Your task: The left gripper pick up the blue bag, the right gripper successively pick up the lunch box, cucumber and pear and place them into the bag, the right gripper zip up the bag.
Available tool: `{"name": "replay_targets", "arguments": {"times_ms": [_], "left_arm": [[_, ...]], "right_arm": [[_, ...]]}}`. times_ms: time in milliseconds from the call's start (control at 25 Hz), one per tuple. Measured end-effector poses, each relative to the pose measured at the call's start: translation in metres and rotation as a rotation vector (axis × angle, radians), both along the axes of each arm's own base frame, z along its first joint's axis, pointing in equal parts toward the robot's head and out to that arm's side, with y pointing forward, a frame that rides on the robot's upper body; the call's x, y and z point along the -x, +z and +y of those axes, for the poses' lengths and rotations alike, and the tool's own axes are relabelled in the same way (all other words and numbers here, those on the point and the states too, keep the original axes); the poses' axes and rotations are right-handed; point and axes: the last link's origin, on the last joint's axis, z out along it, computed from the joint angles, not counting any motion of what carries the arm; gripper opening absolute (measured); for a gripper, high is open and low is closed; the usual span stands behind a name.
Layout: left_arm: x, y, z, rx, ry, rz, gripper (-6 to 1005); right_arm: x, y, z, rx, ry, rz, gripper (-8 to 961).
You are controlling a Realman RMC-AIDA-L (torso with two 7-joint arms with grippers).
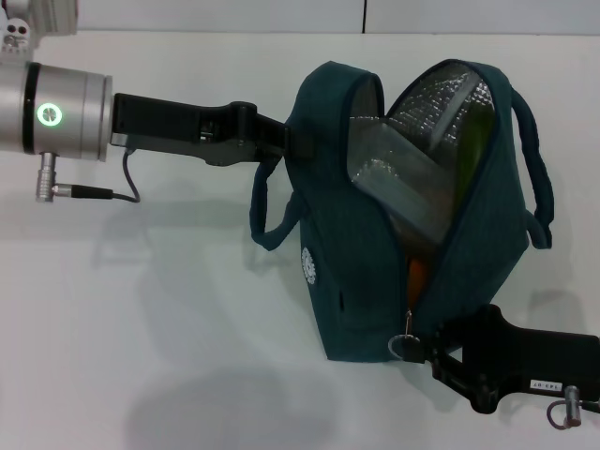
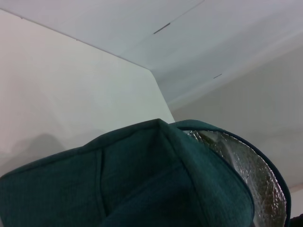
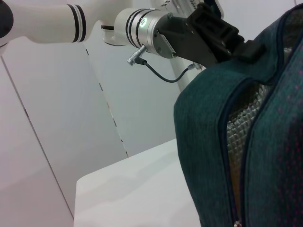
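The blue bag (image 1: 347,253) stands open on the white table, its foil lining showing. Inside it I see the clear lunch box (image 1: 401,178), the green cucumber (image 1: 475,131) along the far side, and the orange pear (image 1: 419,274) low down. My left gripper (image 1: 286,141) reaches in from the left and is shut on the bag's upper edge; the right wrist view shows it (image 3: 246,47) clamped there. My right gripper (image 1: 427,349) is at the bag's lower corner, closing on the ring zip pull (image 1: 406,344). The zip stands open above it. The bag also fills the lower part of the left wrist view (image 2: 142,179).
The white table (image 1: 141,309) lies under the bag, which casts a shadow at the lower left. The two loop handles (image 1: 272,211) hang out to either side. The table's far edge and a pale wall run across the top.
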Motion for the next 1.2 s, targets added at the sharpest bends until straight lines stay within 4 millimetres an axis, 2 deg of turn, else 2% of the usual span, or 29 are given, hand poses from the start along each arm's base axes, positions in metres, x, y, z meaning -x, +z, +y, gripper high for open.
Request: {"name": "replay_targets", "arguments": {"times_ms": [240,680,1200], "left_arm": [[0.0,0.0,0.0,-0.001,-0.001,-0.001,54],[0.002,0.001,-0.001,-0.006,0.004,-0.005,54],[0.004,0.001,-0.002,-0.013,0.005,-0.012,55]], "right_arm": [[-0.001,0.0,0.0,0.0,-0.003,-0.003,11],[0.001,0.019,-0.014,-0.025,-0.037,0.155,7],[0.003,0.026,-0.012,-0.053,-0.061,0.207,8]]}}
